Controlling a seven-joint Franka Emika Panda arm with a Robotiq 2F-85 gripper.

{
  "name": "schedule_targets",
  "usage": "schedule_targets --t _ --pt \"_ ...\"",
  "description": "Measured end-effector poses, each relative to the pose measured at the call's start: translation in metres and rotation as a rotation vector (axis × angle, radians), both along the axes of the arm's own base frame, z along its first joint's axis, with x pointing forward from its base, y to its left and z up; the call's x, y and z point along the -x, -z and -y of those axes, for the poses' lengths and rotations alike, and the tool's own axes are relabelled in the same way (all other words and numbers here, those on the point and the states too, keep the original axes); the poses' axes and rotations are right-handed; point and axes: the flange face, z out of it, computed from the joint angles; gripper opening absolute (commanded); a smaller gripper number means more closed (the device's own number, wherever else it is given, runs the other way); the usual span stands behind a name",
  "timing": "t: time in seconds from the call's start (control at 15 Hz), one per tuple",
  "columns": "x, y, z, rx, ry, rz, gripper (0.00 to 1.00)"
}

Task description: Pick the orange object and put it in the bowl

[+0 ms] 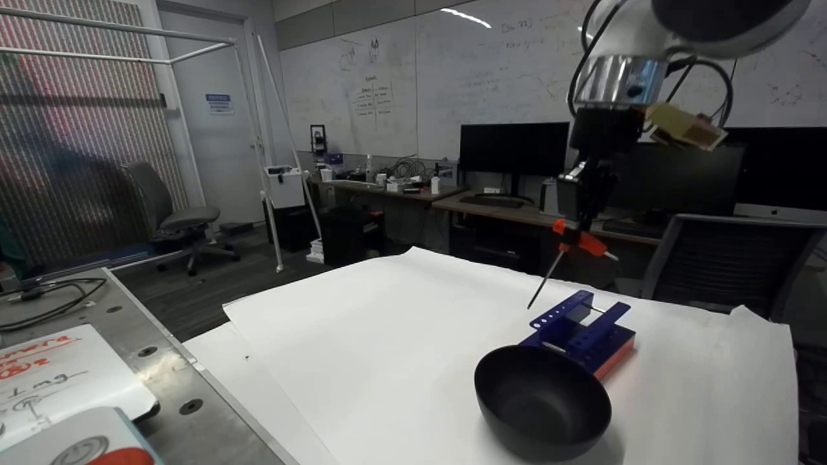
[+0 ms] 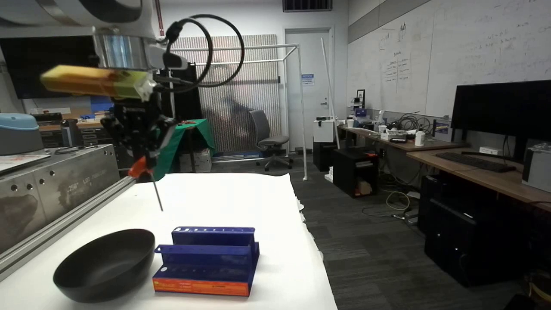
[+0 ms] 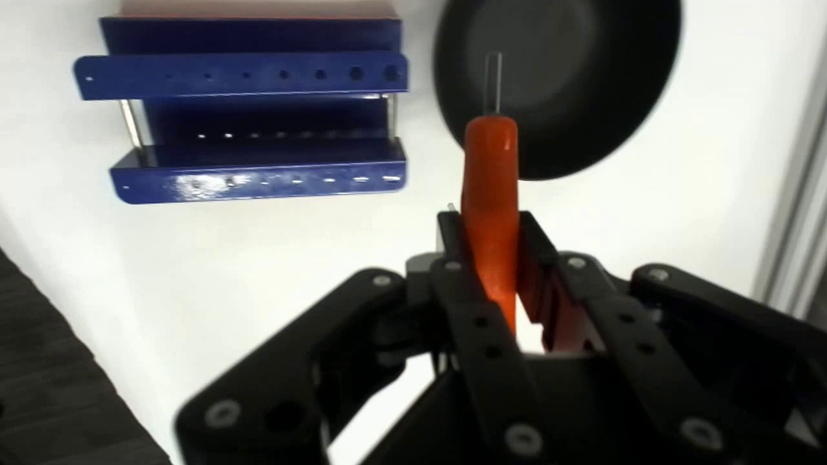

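White sheet (image 1: 381, 349) beneath black bowl (image 1: 543, 403), whiteboard (image 1: 446, 97) and door (image 1: 218, 148) beyond.

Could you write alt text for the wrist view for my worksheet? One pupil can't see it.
A black gripper clasps an orange tool whose thin tip points up the picture. Behind it, on a white surface, lie a round black bowl, cut off by the top edge, and, to its left, a blue rack with rows of holes.
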Motion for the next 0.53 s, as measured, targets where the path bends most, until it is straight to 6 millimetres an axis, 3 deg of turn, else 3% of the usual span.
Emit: schedule_targets --t 0.13,0.27,0.4,0.53 --pt "0.012 -0.027 -0.007 -0.122 0.022 0.021 0.09" --pt "0.017 -0.031 -0.004 -0.239 0.052 -0.003 0.09" --pt "0.017 -0.015 0.006 -0.338 0.084 -0.065 0.09" --pt "0.015 0.019 0.013 -0.413 0.115 -0.146 0.10"
